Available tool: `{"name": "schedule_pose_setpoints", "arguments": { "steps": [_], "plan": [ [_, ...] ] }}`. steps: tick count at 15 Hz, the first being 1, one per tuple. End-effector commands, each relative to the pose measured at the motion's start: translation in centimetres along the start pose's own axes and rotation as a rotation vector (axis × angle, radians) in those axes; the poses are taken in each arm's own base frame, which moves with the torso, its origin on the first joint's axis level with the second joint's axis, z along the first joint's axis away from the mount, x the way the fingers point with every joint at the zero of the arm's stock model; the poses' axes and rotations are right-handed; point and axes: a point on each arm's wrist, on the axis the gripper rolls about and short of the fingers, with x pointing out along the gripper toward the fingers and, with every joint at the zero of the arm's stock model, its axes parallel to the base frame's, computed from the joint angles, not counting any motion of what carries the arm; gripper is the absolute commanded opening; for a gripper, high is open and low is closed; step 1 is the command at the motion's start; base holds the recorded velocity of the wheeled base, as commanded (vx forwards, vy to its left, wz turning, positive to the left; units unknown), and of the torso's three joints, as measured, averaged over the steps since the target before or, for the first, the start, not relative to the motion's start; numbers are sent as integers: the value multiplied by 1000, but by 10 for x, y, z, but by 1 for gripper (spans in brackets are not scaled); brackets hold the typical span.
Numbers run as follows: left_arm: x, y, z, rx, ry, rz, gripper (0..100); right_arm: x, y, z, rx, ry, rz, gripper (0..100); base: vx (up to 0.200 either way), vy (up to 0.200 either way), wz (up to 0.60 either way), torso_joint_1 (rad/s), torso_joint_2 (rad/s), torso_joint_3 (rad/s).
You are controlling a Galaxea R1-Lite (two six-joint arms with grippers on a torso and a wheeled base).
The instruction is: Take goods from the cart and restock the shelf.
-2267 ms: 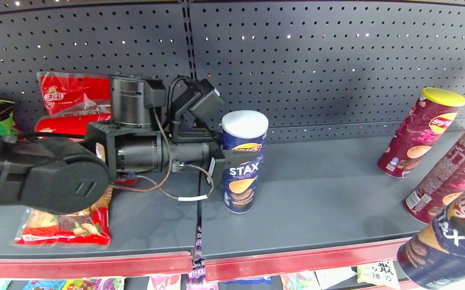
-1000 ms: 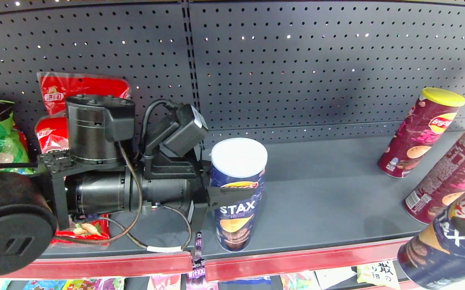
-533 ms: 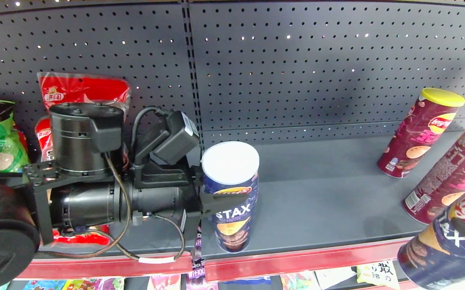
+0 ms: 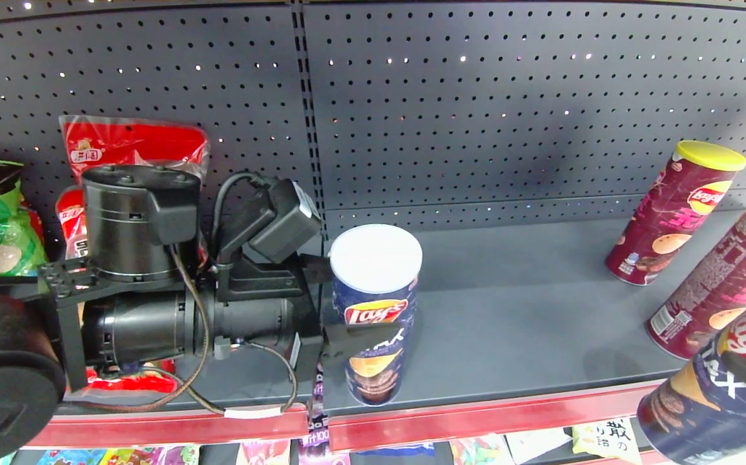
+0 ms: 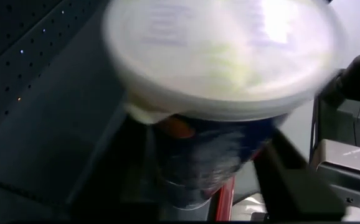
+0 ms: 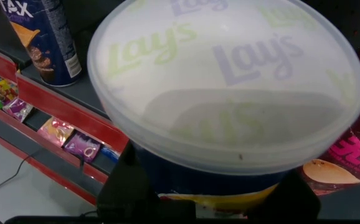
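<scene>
Head view: taken from in front and above, directed forward and down onto the shelf point(image 4: 508, 310) and pegboard point(image 4: 476, 97), at moderate range; left wrist view: set very close over the lid of the blue can point(image 5: 223, 56), directed down along it; right wrist view: set likewise over the second blue can point(image 6: 230, 93), the blue can recorded farther off; both cans and the red shelf edge point(image 6: 61, 106) are shared with the head view.

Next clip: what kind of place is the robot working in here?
Most likely a shop aisle, in a supermarket or convenience store: a pegboard-backed shelf with a red price rail along its front edge, stocked with chip cans and snack bags.
</scene>
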Motion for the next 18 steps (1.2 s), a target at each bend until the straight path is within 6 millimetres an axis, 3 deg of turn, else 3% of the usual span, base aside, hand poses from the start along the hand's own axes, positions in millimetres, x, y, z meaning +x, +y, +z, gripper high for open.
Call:
{"name": "schedule_pose_setpoints", "arguments": {
  "steps": [1, 4, 9, 13, 18],
  "plan": [
    [-1, 0, 1, 4, -8, 3, 100, 1, 0, 1, -1, 1, 3, 0, 0, 0, 0, 0, 0, 0],
    [-7, -2, 5, 10, -18, 31, 100, 8, -1, 7, -3, 8, 19, 0, 0, 0, 0, 0, 0, 0],
    [-42, -18, -5, 8, 3, 153, 100, 56, -7, 41, -2, 36, 85, 0, 0, 0, 0, 0, 0, 0],
    [-84, -34, -22, -1, 1, 221, 100, 117, 6, 72, -14, 2, 176, 0, 0, 0, 0, 0, 0, 0],
    [-113, -52, -36, -35, -15, 311, 100, 180, 24, 79, -14, -33, 222, 0, 0, 0, 0, 0, 0, 0]
  ]
}}
